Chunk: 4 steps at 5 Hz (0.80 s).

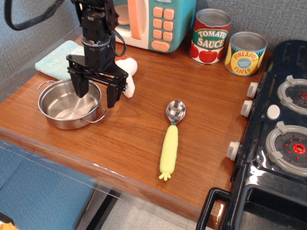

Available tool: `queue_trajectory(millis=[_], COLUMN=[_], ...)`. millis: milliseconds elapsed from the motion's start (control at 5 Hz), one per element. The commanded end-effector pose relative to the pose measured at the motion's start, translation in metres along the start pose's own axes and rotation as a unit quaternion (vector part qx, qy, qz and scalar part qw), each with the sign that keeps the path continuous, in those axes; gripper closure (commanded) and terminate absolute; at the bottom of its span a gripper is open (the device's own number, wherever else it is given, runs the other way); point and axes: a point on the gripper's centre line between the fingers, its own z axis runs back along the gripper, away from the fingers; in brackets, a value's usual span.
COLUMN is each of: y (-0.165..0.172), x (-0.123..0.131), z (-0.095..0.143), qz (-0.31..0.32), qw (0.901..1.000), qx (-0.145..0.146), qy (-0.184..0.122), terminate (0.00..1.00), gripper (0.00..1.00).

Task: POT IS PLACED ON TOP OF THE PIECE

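The shiny steel pot [67, 106] with two wire loop handles sits near the table's front left edge. The teal terry cloth [57, 60] lies behind it at the back left, partly hidden by the arm. My black gripper [96, 93] is open and straddles the pot's right rim. One finger [80, 87] hangs inside the pot and the other finger [113, 96] is outside it. It holds nothing.
A white mushroom toy [127, 76] lies just right of the gripper. A yellow-handled spoon [170, 141] lies mid-table. A toy microwave [153, 21], a tomato sauce can [210, 36] and a pineapple can [245, 53] stand at the back. A toy stove [278, 139] fills the right.
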Motion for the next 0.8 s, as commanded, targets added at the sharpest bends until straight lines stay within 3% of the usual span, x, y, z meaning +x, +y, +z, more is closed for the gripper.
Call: queue_trajectory(millis=[0, 600], y=[0.004, 0.004], x=[0.010, 0.005], z=[0.008, 0.018], qz=[0.012, 0.029], qw=[0.9997, 0.9987], qx=[-0.004, -0.002], qy=[-0.022, -0.042], terminate=[0.00, 0.00], gripper=[1.00, 1.00])
